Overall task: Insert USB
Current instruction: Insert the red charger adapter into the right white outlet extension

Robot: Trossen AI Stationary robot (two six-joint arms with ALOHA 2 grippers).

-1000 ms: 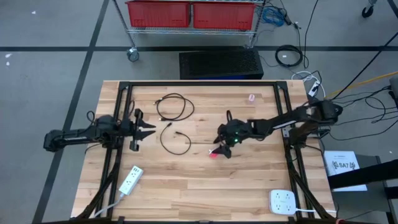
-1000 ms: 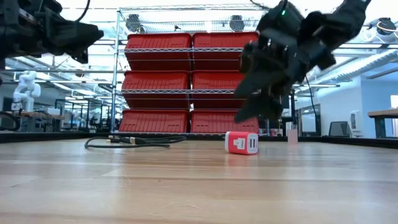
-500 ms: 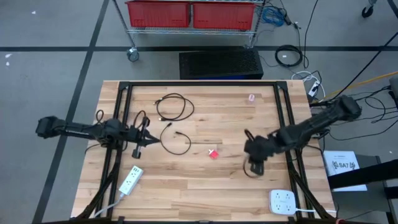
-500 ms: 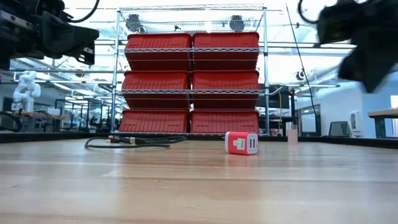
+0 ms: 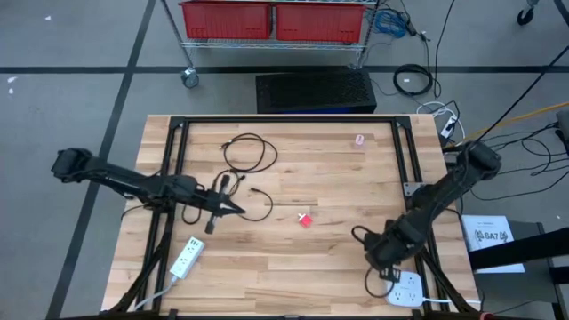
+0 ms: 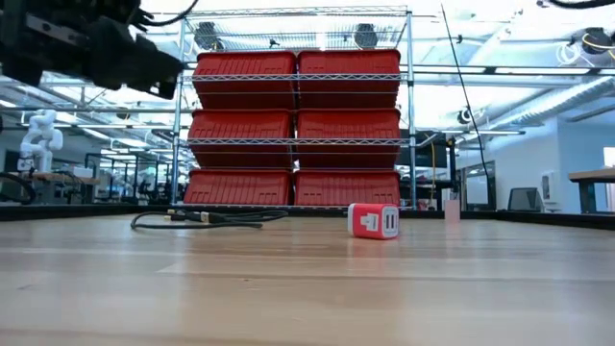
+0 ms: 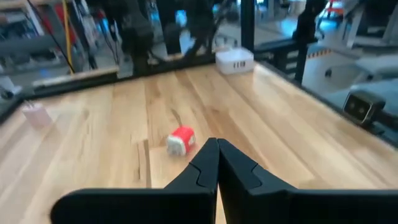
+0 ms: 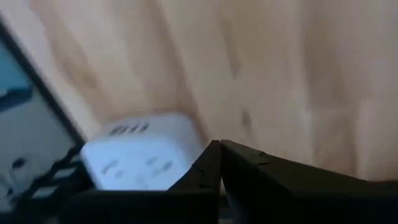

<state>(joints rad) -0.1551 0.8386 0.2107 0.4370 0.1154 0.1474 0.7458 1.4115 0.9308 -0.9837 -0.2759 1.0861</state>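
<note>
I read the table (image 5: 293,258) as pale wood planks, smooth, faint sheen. Charger (image 6: 373,221): red plastic, white face, glossy. Cable (image 5: 251,200): black, matt, probably rubber sheath. Power cube (image 8: 140,158): white plastic, smooth. Bins (image 6: 295,135): red plastic on a wire metal rack (image 6: 410,115).

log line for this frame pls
left gripper: jaws shut, over black cable | right gripper: jaws shut, by white power cube | red charger: untouched on table | USB: not inserted

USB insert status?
Done: nothing; the red charger sits unplugged on the table, black cable loose beside it. In hand: the left gripper, shut and empty, is at the cable; right gripper shut near the white power cube. Left: grasp plug, insert.
</note>
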